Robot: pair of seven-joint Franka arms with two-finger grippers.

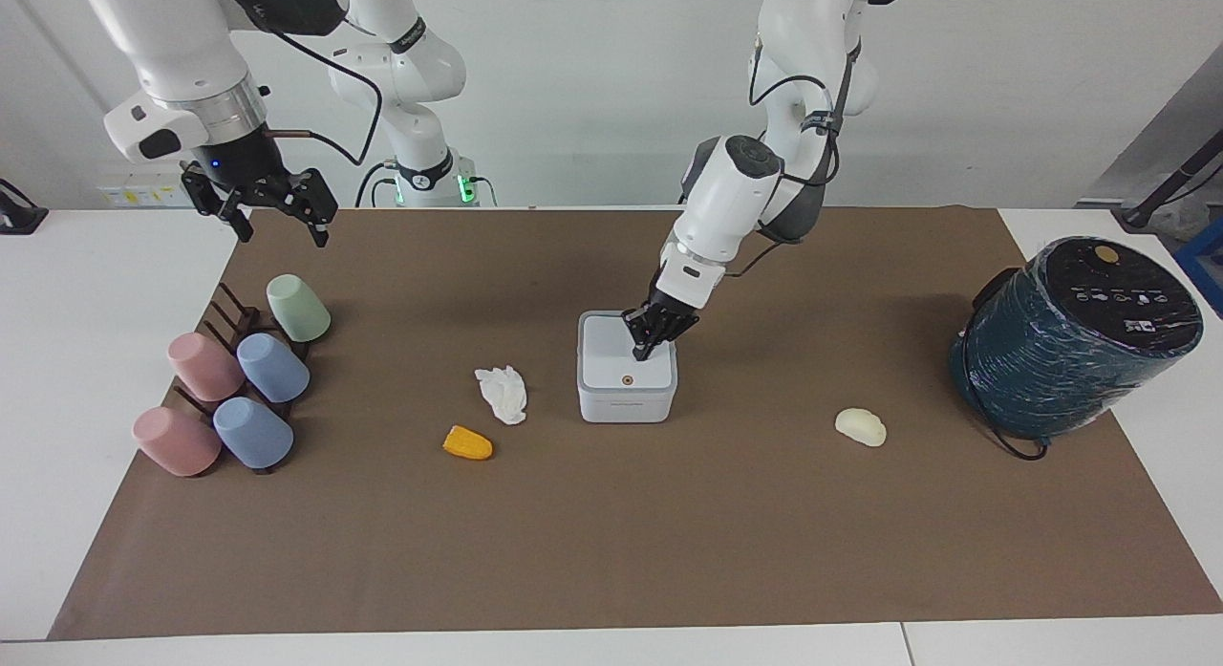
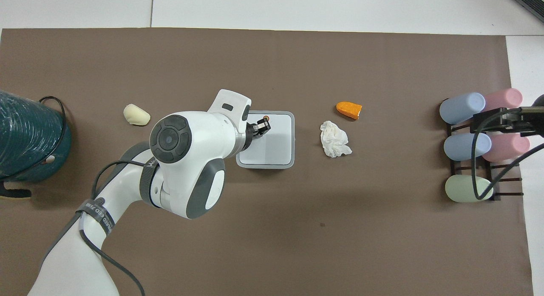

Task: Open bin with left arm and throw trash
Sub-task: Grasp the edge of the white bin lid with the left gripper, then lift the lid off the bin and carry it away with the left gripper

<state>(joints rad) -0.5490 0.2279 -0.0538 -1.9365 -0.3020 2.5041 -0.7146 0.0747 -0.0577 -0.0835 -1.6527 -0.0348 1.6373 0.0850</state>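
Observation:
The white square bin (image 1: pixel 626 391) stands mid-table with its lid closed; it also shows in the overhead view (image 2: pixel 276 145). My left gripper (image 1: pixel 640 351) points down with its fingers together, tips on the lid just beside the orange dot (image 1: pixel 626 379). In the overhead view the left gripper (image 2: pixel 264 126) is over the lid. The crumpled tissue (image 1: pixel 503 394) and the corn chunk (image 1: pixel 467 443) lie beside the bin toward the right arm's end. The cream lump (image 1: pixel 860 427) lies toward the left arm's end. My right gripper (image 1: pixel 279 225) waits open, raised over the cup rack.
A dark-teal wrapped cylinder (image 1: pixel 1075 336) stands at the left arm's end of the brown mat. A rack of pastel cups (image 1: pixel 239 379) lies at the right arm's end.

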